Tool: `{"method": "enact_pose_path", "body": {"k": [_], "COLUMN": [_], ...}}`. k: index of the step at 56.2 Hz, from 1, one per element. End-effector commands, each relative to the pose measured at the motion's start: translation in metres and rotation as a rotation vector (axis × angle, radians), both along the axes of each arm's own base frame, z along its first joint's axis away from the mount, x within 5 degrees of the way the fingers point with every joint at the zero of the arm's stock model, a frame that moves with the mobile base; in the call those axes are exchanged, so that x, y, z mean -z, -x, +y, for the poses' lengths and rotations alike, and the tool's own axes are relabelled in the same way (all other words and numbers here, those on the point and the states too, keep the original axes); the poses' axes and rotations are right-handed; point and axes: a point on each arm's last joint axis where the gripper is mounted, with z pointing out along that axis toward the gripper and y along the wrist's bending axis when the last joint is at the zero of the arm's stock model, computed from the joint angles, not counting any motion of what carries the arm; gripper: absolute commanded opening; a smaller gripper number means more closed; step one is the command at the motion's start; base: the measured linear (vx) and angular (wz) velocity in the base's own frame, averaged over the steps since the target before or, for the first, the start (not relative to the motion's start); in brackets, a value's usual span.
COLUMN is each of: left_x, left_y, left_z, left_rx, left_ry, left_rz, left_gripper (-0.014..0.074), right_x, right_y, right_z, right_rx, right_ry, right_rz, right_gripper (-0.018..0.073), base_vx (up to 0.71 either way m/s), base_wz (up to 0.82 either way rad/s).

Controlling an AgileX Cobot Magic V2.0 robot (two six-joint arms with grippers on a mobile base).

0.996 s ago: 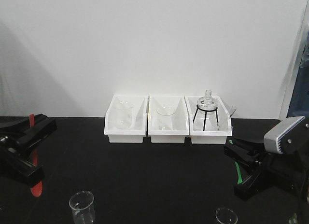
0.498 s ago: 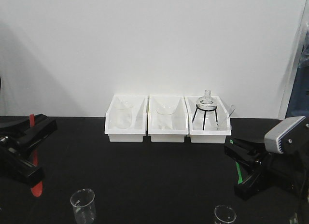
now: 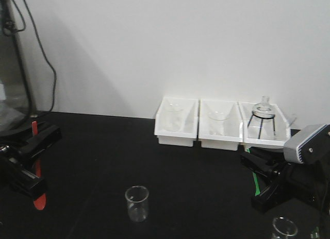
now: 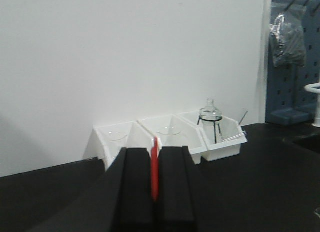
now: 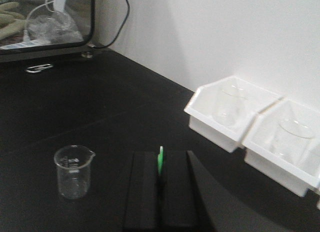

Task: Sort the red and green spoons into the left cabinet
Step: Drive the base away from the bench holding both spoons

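Slim red spoon (image 4: 155, 164), slim green spoon (image 5: 160, 160): clamped.

left hand (image 4: 155, 154), right hand (image 5: 160, 162) both closed

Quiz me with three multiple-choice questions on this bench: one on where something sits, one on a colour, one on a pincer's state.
1. Seen from the front, the flask stands in which white bin?
A leftmost
B middle
C rightmost

2. The spoon in the left pincer is:
A green
B red
C blue

3. The right pincer is:
A open and empty
B shut on the green spoon
C out of view

Answers:
1 C: the flask stands in the rightmost bin, nearest the right arm.
2 B: the red spoon sticks out of it.
3 B: the right wrist view shows it clamped on the green handle.
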Motion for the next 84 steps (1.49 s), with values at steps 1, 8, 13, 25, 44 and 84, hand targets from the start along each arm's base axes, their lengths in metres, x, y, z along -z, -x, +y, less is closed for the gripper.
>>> {"method": "enact_pose_path", "body": {"k": [1,8,13,25,44,84], "left_x": [-0.0183,-0.0183,-0.0183,-0.0183,-0.0186,-0.0186], "left_y": [0.0055,0.0055,0.0055,0.0055,0.0058,0.0058], "left_z": [-0.0008,-0.0008,-0.0008,-0.0008,-0.0008,-0.0008], "left_rx": [0.026,0.026,0.026,0.026,0.026,0.026], "left_ry": [0.070,0.070,0.070,0.070,0.070,0.070], "left_rz": [-0.073,-0.073,-0.073,-0.073,-0.074,-0.074], "left_gripper": [-0.0006,-0.0006,-0.0006,-0.0006,-0.0006,-0.0006], "right_x": [-0.0225,-0.0225,-0.0225,-0.0224,-0.0224,-0.0225], "right_y": [0.0041,0.0041,0.0041,0.0040,0.0040,0.0041], "right_z": [0.0011,0.0011,0.0011,0.0010,0.0010,0.0011], "right_rx": [-0.022,-0.022,-0.022,-0.021,-0.021,-0.022], "right_ry": [-0.056,-0.056,-0.056,-0.055,-0.055,-0.056], "right_rz": [-0.083,-0.083,-0.083,-0.082,-0.082,-0.083], "right_gripper": [-0.0009,-0.0009,-0.0009,-0.0009,-0.0009,-0.0009], "base_vx": [-0.09,-0.09,-0.09,-0.08,-0.05,0.06], "base_wz": [0.55,0.62,0.73,0.87,0.98,0.62]}}
